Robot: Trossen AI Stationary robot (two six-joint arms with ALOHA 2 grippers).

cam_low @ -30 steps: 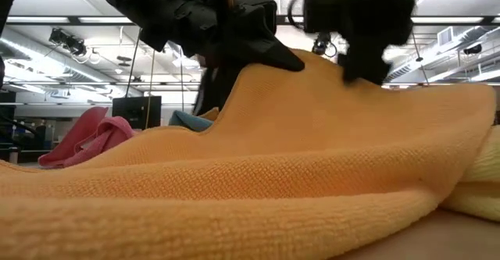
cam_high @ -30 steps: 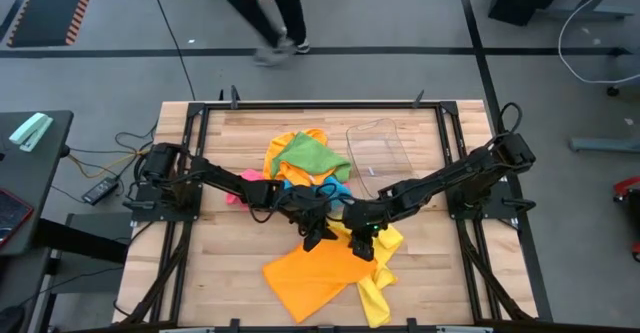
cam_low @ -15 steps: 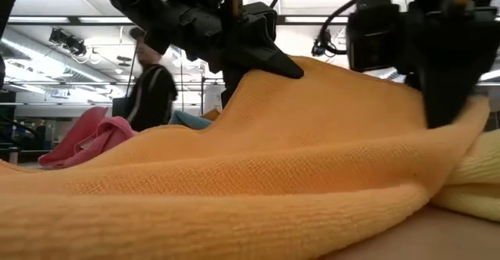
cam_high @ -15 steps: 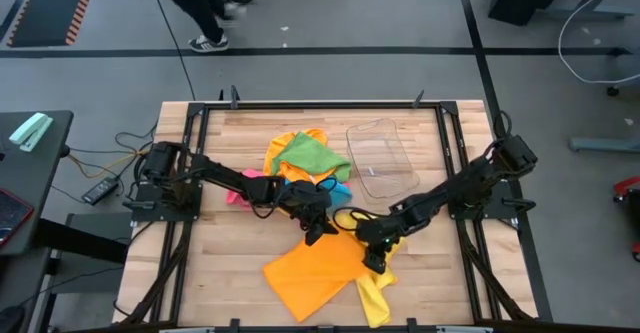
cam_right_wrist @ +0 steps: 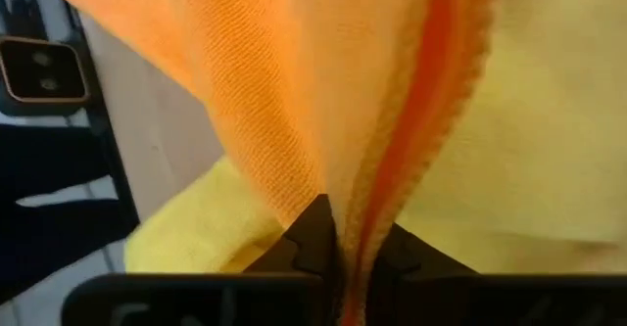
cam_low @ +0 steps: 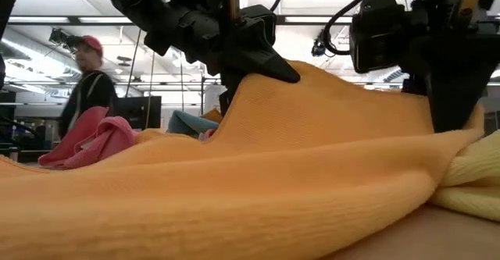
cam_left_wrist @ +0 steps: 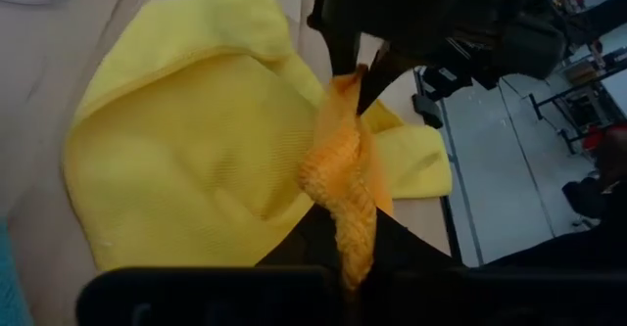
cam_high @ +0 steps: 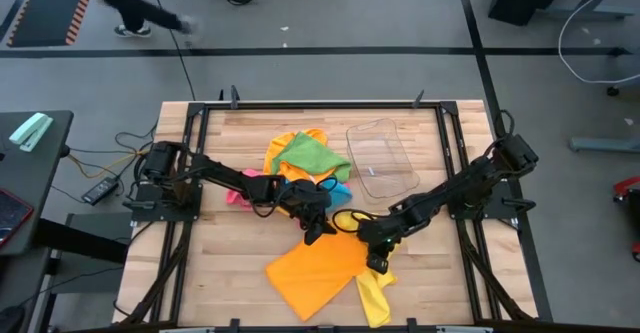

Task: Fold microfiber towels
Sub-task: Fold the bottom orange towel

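From above, on the wooden table (cam_high: 220,273), an orange towel (cam_high: 312,275) lies spread out, with a yellow towel (cam_high: 375,295) partly under its edge on the side away from the left arm. The left gripper (cam_high: 314,233) sits at the orange towel's far corner, and the right gripper (cam_high: 376,261) at the neighbouring corner, just above the yellow towel. Beyond the orange towel, a heap of towels holds a green towel (cam_high: 308,156) on top, a pink towel (cam_high: 238,195) and a blue towel (cam_high: 338,187); a clear plastic tray (cam_high: 383,158) stands beside the heap. A person (cam_high: 128,8) walks on the floor past the table.

At table height, the orange towel (cam_low: 234,190) fills the view and rises to two peaks. The left gripper (cam_low: 269,66) pinches one peak; the right gripper (cam_low: 455,118) comes down on the other, next to the yellow towel (cam_low: 473,183). The pink towel (cam_low: 86,139) lies behind the orange towel, and the person (cam_low: 87,80) stands farther back.

Left wrist view: the fingers (cam_left_wrist: 387,238) are closed on a bunched fold of the orange towel (cam_left_wrist: 343,179), which stands up between them over the yellow towel (cam_left_wrist: 196,140).

Right wrist view: the fingers (cam_right_wrist: 313,230) are closed on an edge of the orange towel (cam_right_wrist: 294,81), which runs straight between them, with the yellow towel (cam_right_wrist: 549,120) behind it.
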